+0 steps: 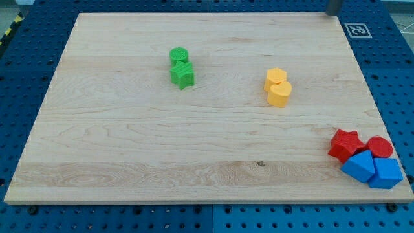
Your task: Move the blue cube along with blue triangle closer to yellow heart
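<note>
At the view's top right corner a grey rod (334,6) enters the frame; my tip is cut off there, so I cannot tell any pincer state, and it sits well apart from every block. The pale wooden bench (129,142) lies on a blue perforated base (19,71). The blue plastic cube (386,173) and blue triangle (359,166) touch at the bench's bottom right, against a red star (344,144) and red cylinder (380,147). The yellow heart (280,94) sits right of centre, touching a yellow hexagon (275,77). A green cylinder (178,55) and green star (182,74) stand left of centre.
</note>
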### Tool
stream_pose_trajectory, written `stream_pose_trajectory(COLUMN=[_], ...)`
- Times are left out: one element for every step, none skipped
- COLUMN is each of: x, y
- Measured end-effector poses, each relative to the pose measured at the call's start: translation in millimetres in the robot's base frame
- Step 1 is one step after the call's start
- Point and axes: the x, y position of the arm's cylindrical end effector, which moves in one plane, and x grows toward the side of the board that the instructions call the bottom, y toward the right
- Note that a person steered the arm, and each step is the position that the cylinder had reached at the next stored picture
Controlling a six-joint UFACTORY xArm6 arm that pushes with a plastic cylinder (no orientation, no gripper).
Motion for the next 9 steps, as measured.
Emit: stream_pose_trajectory(x=[1, 1, 84, 144, 144, 159, 195, 192, 252], y=[-31, -31, -32, -33, -33, -2, 83, 83, 83])
